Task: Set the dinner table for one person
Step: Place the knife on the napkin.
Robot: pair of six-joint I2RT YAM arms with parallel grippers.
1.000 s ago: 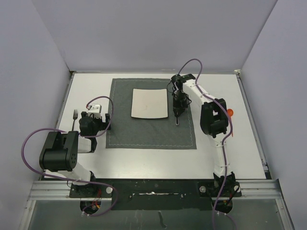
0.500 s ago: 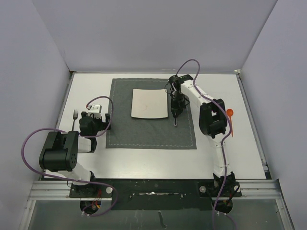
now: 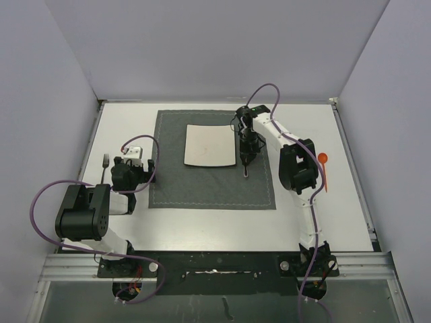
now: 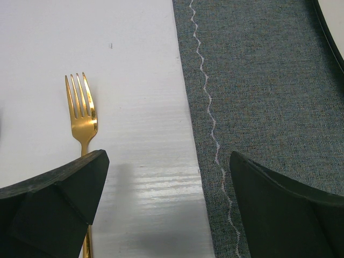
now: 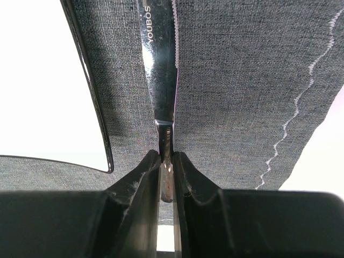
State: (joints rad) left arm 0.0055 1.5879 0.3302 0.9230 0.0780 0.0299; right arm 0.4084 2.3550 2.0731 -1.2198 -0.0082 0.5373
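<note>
This is looking like a robotics lab test cell: plain grey panels [image 3: 215,47] are boxing in a white table [image 3: 202,225] on three sides, two robot arms [image 3: 87,214] are sitting bolted to a metal rail [image 3: 74,268], and purple cables [image 3: 32,212] are looping loose.

Desk [image 3: 202,225] plain white; placemat [image 3: 209,185] dark grey weave, white wavy stitch line near its border; plate [image 3: 210,145] white, thin dark rim; fork [image 4: 81,110] gold; knife [image 5: 159,64] mirror silver, lettered YOUBOS; utensil [image 3: 324,163] by right arm orange; cables [image 3: 269,85] purple; left fingers [image 4: 54,199] matt black.
</note>
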